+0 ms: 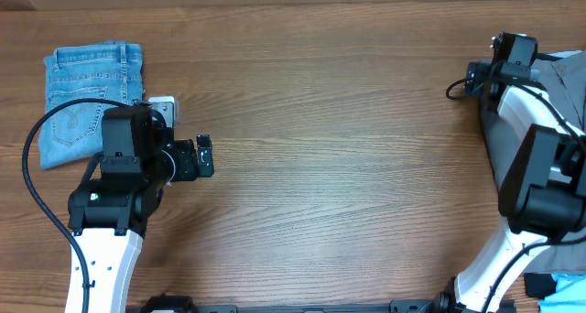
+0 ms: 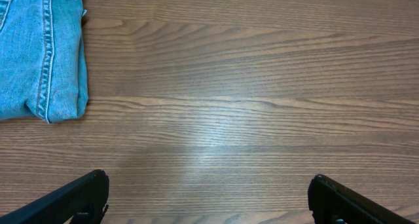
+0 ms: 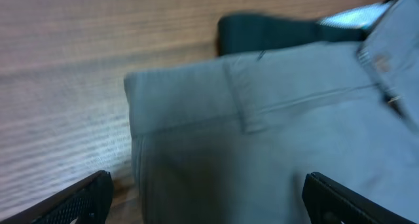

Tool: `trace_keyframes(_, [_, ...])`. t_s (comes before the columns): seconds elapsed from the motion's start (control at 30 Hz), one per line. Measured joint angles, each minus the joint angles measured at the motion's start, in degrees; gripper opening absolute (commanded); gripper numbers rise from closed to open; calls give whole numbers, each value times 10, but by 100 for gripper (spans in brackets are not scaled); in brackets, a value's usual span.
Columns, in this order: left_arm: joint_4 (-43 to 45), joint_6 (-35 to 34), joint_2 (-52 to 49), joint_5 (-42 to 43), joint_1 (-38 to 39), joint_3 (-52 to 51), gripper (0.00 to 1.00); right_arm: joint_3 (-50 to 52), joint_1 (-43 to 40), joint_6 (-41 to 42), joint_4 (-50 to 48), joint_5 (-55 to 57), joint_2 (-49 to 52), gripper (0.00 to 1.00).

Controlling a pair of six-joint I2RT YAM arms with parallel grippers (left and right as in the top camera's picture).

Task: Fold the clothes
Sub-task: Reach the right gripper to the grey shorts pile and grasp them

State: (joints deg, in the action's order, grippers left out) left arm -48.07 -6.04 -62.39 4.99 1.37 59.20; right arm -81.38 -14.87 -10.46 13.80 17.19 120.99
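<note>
The grey shorts lie at the table's far right edge, partly hidden under my right arm. The right wrist view shows their waistband with a belt loop and a button. My right gripper is open and empty, its fingers spread low over the shorts' waistband end. My left gripper is open and empty over bare wood, to the right of the denim.
Folded light-blue denim jeans lie at the back left and also show in the left wrist view. A black garment lies behind the shorts. Something blue shows at the bottom right corner.
</note>
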Motion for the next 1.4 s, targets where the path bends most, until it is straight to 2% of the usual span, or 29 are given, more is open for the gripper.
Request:
trace_keyframes(0.03, [0,0,0,0,0,0,100,0,0,-1,0,0,12,89])
trace_keyframes(0.2, [0,0,0,0,0,0,100,0,-1,-2,1,2,23,81])
trace_keyframes(0.23, [0,0,0,0,0,0,100,0,-2,1,1,2,23,75])
trace_keyframes(0.33, [0,0,0,0,0,0,100,0,-10,9,5,2,23,43])
trace_keyframes(0.37, [0,0,0,0,0,0,100,0,-12,11,8,2,23,29])
trace_keyframes(0.4, [0,0,0,0,0,0,100,0,-13,11,9,2,23,21])
trace_keyframes(0.47, [0,0,0,0,0,0,100,0,-13,16,8,4,23,10])
trace_keyframes(0.53, [0,0,0,0,0,0,100,-2,-12,14,15,11,23,4])
trace_keyframes(0.63, [0,0,0,0,0,0,100,-18,-4,14,42,15,22,4])
trace_keyframes(0.77, [0,0,0,0,0,0,100,-75,38,10,134,7,-15,4])
trace_keyframes(0.9, [0,0,0,0,0,0,100,-118,119,1,225,-49,-81,4])
trace_keyframes(1.03, [0,0,0,0,0,0,100,-125,272,-2,313,-164,-97,4])
trace_keyframes(1.23, [1,0,0,4,0,0,100,-125,501,-36,380,-258,-97,4])
trace_keyframes(1.3, [1,0,0,4,0,0,100,-125,554,-55,400,-266,-97,15])
trace_keyframes(1.37, [1,0,0,4,0,0,100,-125,596,-69,416,-268,-97,15])
trace_keyframes(1.4, [0,0,0,4,0,0,100,-125,608,-69,422,-262,-97,18])
